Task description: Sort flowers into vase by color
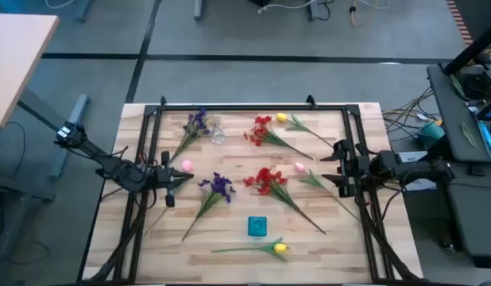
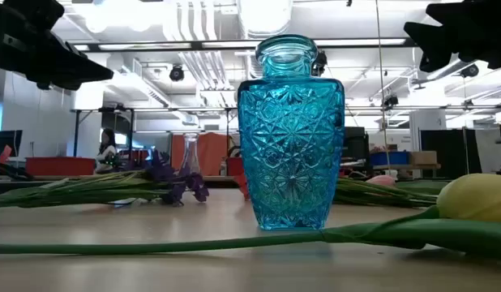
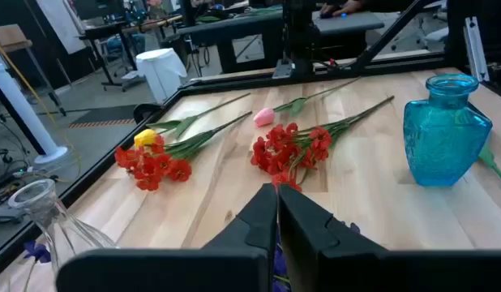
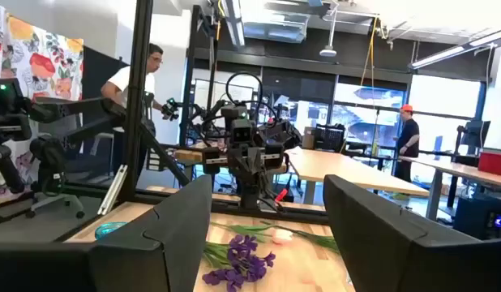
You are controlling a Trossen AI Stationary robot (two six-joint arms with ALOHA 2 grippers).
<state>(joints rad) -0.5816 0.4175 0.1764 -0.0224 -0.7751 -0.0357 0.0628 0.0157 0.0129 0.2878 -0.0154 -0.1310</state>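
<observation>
2 hands empty: left hand (image 1: 184, 179) fingers pressed together; right hand (image 1: 325, 168) partly open, above table (image 1: 230, 238).

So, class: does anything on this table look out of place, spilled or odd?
Nothing is spilled or damaged. All the flowers lie flat on the table, none in a vase yet. The blue vase and the clear vase stand upright and empty, far apart, with one yellow tulip lying alone by the blue vase.
</observation>
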